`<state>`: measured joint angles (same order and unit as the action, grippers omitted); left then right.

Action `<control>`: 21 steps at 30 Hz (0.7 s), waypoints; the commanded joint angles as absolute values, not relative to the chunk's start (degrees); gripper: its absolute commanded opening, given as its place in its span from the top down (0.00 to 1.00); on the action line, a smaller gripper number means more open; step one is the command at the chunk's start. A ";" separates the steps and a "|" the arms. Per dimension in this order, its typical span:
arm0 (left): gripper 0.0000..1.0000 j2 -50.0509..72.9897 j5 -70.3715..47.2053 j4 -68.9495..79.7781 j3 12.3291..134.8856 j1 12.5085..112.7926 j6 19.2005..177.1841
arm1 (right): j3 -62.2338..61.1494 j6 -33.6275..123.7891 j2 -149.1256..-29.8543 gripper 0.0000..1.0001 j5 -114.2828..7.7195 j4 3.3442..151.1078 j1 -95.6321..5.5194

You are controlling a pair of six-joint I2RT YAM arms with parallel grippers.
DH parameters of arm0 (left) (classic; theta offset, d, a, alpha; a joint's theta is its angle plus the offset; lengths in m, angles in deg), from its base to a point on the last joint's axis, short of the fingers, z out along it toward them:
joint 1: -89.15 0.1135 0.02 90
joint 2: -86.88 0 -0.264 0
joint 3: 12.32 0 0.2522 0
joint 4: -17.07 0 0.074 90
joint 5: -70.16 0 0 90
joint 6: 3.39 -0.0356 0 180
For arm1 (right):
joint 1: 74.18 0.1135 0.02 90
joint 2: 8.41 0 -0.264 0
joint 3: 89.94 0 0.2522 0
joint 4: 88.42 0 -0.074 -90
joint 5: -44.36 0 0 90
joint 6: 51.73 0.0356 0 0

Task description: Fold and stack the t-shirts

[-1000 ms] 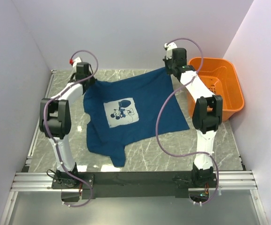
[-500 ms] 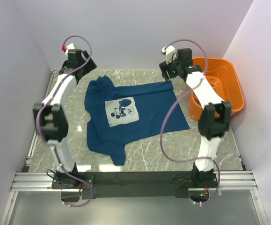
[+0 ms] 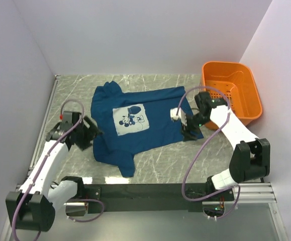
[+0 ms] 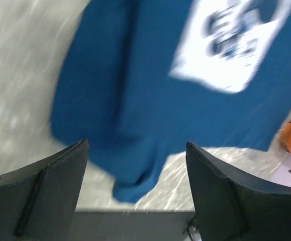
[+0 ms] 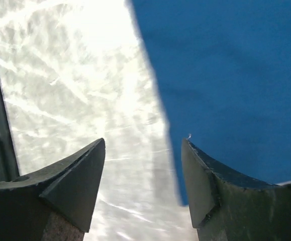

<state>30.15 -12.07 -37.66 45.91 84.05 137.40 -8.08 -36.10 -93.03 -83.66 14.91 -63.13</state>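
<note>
A dark teal-blue t-shirt [image 3: 155,113] lies spread face up on the marble table, its pale print [image 3: 130,119] showing a dark figure. One sleeve [image 3: 126,165] points toward the near edge. My left gripper [image 3: 96,134] hovers open and empty at the shirt's left edge; in the left wrist view this gripper [image 4: 137,143] looks down on the blurred t-shirt [image 4: 135,90] and print [image 4: 230,45]. My right gripper [image 3: 188,133] hangs open and empty over the shirt's right near corner; the right wrist view shows the gripper [image 5: 144,141] above bare table beside the t-shirt's [image 5: 225,75] edge.
An orange plastic basket [image 3: 246,108] stands at the back right, close to the right arm. White walls close in the table on the left, the back and the right. A metal rail [image 3: 145,191] runs along the near edge.
Both grippers went from shut at the shirt's far corners to open. Both arms have swung back toward the near side, and the shirt has settled flat on the table.
</note>
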 commanded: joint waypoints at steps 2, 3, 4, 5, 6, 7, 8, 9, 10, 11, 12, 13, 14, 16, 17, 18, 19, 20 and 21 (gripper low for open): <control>0.21 32.39 -12.28 -46.95 42.23 83.35 145.75 | -14.73 -31.53 -87.78 0.32 -78.10 22.96 -63.02; 0.22 31.86 -12.89 -47.57 41.70 83.00 146.55 | -16.31 -30.56 -87.77 0.33 -76.94 25.33 -63.02; 0.24 31.25 -13.16 -47.84 41.00 82.82 147.08 | -16.93 -29.51 -87.77 0.33 -75.97 26.13 -63.02; 0.26 30.11 -14.82 -48.10 40.73 82.39 147.95 | -17.63 -29.06 -87.77 0.34 -75.09 27.01 -63.02; 0.25 29.75 -15.62 -47.93 40.64 81.60 148.66 | -18.60 -28.71 -87.86 0.34 -73.60 28.24 -63.11; 0.26 29.31 -16.23 -47.15 40.03 81.24 149.19 | -19.04 -28.97 -87.95 0.34 -73.24 28.34 -63.11; 0.26 28.61 -16.94 -45.75 39.76 80.89 150.23 | -19.22 -29.06 -88.12 0.34 -72.80 28.51 -63.37; 0.26 28.17 -18.08 -44.86 39.32 80.63 150.51 | -19.75 -29.32 -88.21 0.34 -72.10 29.04 -63.55; 0.26 27.47 -18.78 -44.16 38.62 80.36 151.55 | -20.01 -30.10 -88.21 0.34 -71.66 29.13 -63.72; 0.27 25.46 -18.88 -43.80 38.35 80.27 151.48 | -20.28 -30.37 -88.30 0.34 -71.13 29.56 -63.90; 0.27 24.22 -19.57 -43.28 38.27 80.01 151.74 | -20.63 -30.64 -88.56 0.34 -70.52 30.35 -64.34; 0.27 22.99 -19.67 -43.18 38.18 79.31 152.00 | -20.72 -31.68 -88.74 0.34 -69.30 30.53 -64.60; 0.28 20.98 -19.58 -42.84 38.09 78.78 151.92 | -20.72 -32.22 -89.44 0.34 -69.02 30.80 -64.86; 0.28 18.86 -22.04 -41.43 37.13 78.16 152.62 | -20.19 -33.71 -90.58 0.34 -67.88 30.98 -65.66; 0.29 18.15 -21.95 -40.64 36.77 78.16 152.79 | -19.93 -34.06 -92.07 0.35 -67.35 30.71 -65.66; 0.31 17.62 -22.30 -39.85 36.60 78.08 153.06 | -19.40 -34.33 -92.78 0.35 -67.09 30.36 -65.66; 0.33 16.83 -23.09 -39.23 36.33 77.99 153.23 | -19.22 -34.16 -93.39 0.36 -66.48 30.53 -65.66; 0.35 16.39 -23.36 -39.05 36.50 77.99 153.23 | -19.14 -33.89 -94.44 0.36 -65.95 30.88 -65.57; 0.38 15.95 -23.62 -38.70 36.94 77.99 153.41 | -19.14 -33.28 -94.98 0.37 -65.42 31.58 -65.57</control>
